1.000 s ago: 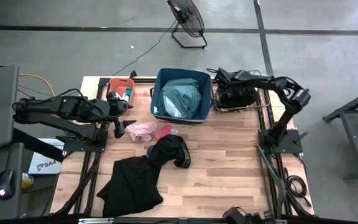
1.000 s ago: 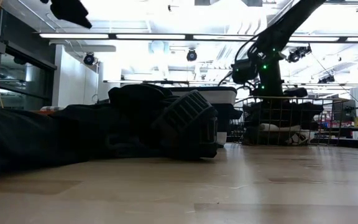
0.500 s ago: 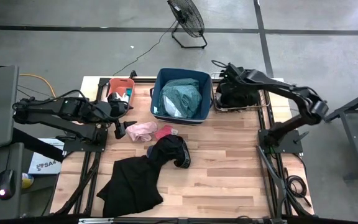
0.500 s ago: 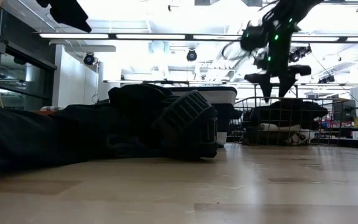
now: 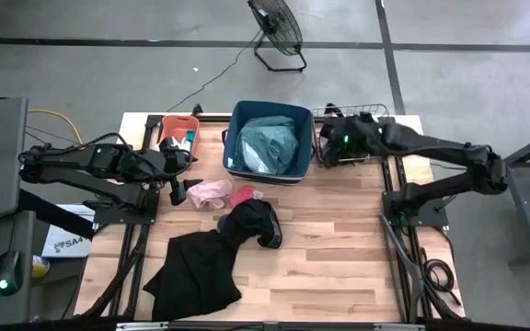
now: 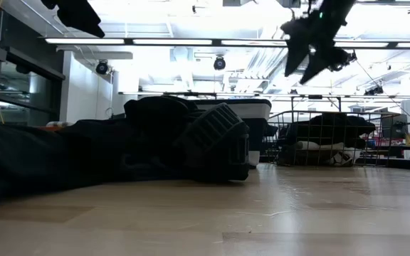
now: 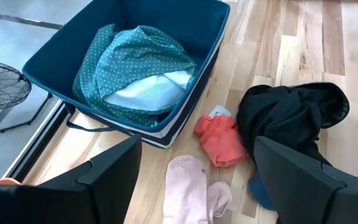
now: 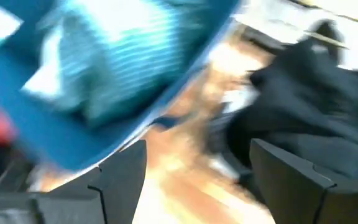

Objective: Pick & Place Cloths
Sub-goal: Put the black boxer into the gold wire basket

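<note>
The right gripper [image 5: 328, 147] has risen over the wire bin [image 5: 386, 156], fingers spread, empty. Black cloth [image 6: 329, 128] lies in that bin; teal shirt [image 5: 270, 142] in the navy bin [image 5: 231, 138]; pink [image 5: 208, 192], red [image 5: 243, 195] and black [image 5: 201, 262] pieces lie mid-table. Left gripper [image 5: 180, 190] hovers released beside the pink.

Bright ceiling glare (right wrist view motion-blurred).

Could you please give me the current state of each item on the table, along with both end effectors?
Navy bin: holds teal shirt.
Wire bin: holds black cloth.
Orange bin: at the table's far left corner.
Pink cloth: loose on table.
Red cloth: loose on table.
Black garments: sprawled on table.
Left end effector: open, empty.
Right end effector: open, empty, raised.
</note>
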Tool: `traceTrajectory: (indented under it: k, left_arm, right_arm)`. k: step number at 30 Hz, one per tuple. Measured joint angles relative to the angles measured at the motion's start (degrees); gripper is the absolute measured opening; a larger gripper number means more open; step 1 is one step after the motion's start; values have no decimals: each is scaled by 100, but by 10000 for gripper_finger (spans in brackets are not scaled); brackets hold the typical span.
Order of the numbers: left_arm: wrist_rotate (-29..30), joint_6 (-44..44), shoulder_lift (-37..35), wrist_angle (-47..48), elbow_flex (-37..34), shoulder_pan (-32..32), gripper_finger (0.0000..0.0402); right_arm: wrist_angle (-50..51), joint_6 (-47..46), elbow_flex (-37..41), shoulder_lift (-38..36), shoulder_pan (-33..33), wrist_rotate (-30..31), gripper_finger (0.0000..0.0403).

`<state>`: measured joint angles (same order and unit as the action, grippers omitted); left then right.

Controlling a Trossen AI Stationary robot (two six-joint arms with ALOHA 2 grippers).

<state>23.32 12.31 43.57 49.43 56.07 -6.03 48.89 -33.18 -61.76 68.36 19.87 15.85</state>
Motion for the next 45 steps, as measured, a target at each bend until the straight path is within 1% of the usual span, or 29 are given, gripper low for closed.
traceTrajectory:
  k: [5, 9, 13, 16, 19, 21, 25, 29, 34, 45]
  left_arm:
    - [1, 1, 0, 0, -1, -1, 306]
    - [1, 1, 0, -2, -2, -1, 306]
    - [1, 1, 0, -2, -4, 0, 306]
    - [1, 1, 0, -4, -4, 1, 306]
    - [-1, 1, 0, -5, -4, 1, 306]
    - [1, 1, 0, -7, -4, 1, 306]
    - [1, 1, 0, -7, -4, 1, 306]
    - [1, 1, 0, -7, -4, 0, 306]
    - [1, 45, 0, -9, -4, 1, 306]
    - [-1, 108, 2, -4, -4, 1, 306]
  right_arm:
    - [-386, -218, -2, 118, -1629, 213, 271]
    - [-909, -305, 0, 410, -2714, 475, 270]
    - [-1539, -301, -4, 781, -3498, 808, 270]
    - [-1918, -233, -2, 1176, -3837, 868, 270]
    - [-2349, -86, -2, 1647, -4040, 871, 270]
    - [-2656, 175, -2, 2018, -4127, 862, 270]
    - [-3355, 843, -2, 2726, -4214, 629, 270]
    - [-3950, 1225, 0, 3200, -4216, 462, 270]
    - [-4468, 1840, 0, 3435, -4214, 362, 270]
    - [-4475, 1811, -2, 3512, -4070, 416, 270]
